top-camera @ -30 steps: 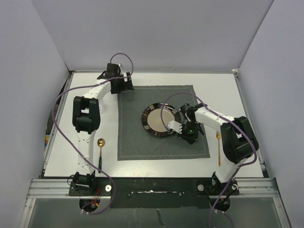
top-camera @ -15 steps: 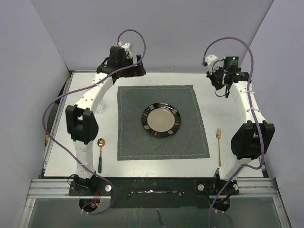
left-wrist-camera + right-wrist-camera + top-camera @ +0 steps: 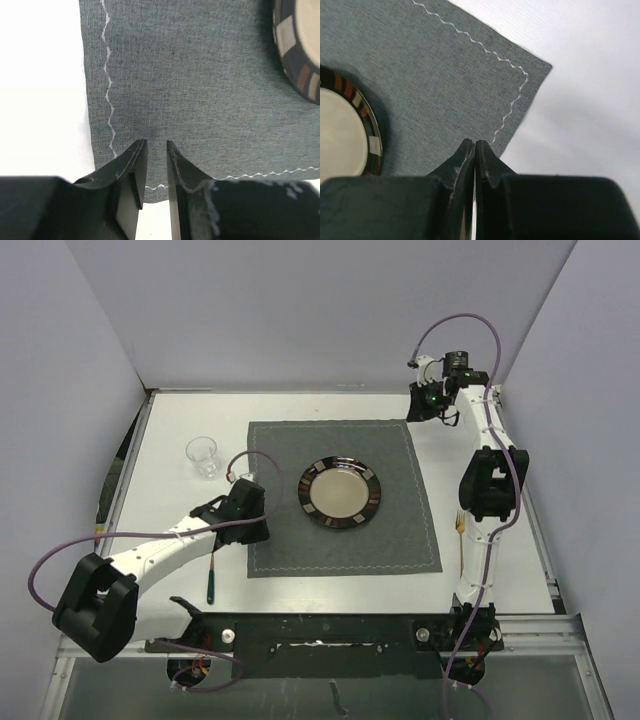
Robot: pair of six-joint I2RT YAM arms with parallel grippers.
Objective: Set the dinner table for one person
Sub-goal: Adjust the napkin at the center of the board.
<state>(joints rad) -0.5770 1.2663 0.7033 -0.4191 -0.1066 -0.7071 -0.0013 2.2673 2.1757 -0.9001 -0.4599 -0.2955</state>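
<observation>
The dinner table [image 3: 150,500] is a white top carrying a dark grey stitched placemat [image 3: 345,540]. A dark-rimmed plate [image 3: 340,493] sits at the mat's middle. My left gripper [image 3: 256,526] hangs low over the mat's near-left corner; in the left wrist view its jaws [image 3: 156,142] stand a narrow gap apart with the mat's stitched edge and white table top showing between them. A spoon's teal handle [image 3: 211,580] pokes out under the left arm, its bowl hidden. My right gripper [image 3: 420,408] is shut and empty above the mat's far-right corner [image 3: 540,67].
A clear glass [image 3: 203,455] stands on the table left of the mat. A gold fork [image 3: 461,540] lies right of the mat, partly behind the right arm. Grey walls close in the back and sides.
The left arm swung from the far-left back down to the mat's near-left corner, and its jaws narrowed. The right arm rose from beside the plate to the far-right corner.
</observation>
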